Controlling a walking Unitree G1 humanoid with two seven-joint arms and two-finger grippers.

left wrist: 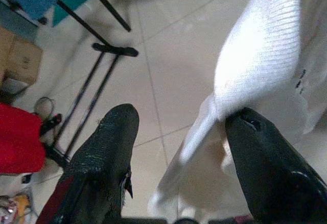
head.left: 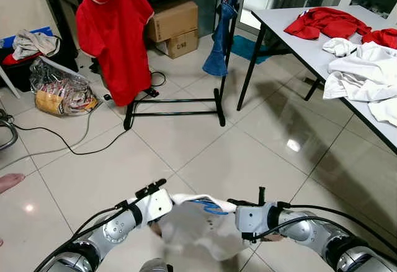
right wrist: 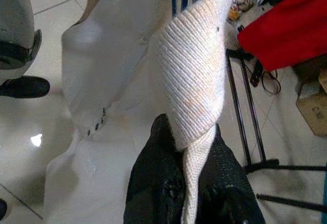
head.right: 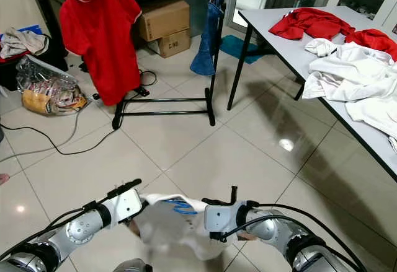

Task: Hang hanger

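Observation:
I hold a white shirt (head.left: 200, 230) low in front of me, between both arms. A blue hanger (head.left: 209, 207) sits inside its neck. My right gripper (right wrist: 189, 132) is shut on the ribbed white collar (right wrist: 191, 76). My left gripper (left wrist: 184, 117) is open, and the other side of the collar (left wrist: 260, 55) rests against one of its fingers (left wrist: 265, 157). The shirt body hangs slack below toward the tiled floor. Across the floor ahead stands a black clothes rack (head.left: 177, 101); a red shirt (head.left: 115, 33) hangs on it at the left and a blue garment (head.left: 220, 36) at the right.
A grey table (head.left: 291, 33) on the right carries red and white clothes (head.left: 363, 67). Cardboard boxes (head.left: 173, 21) stand behind the rack. A bag of clutter (head.left: 59, 89) and a black cable (head.left: 56, 139) lie at the left. A person's foot (head.left: 9, 181) shows at the left edge.

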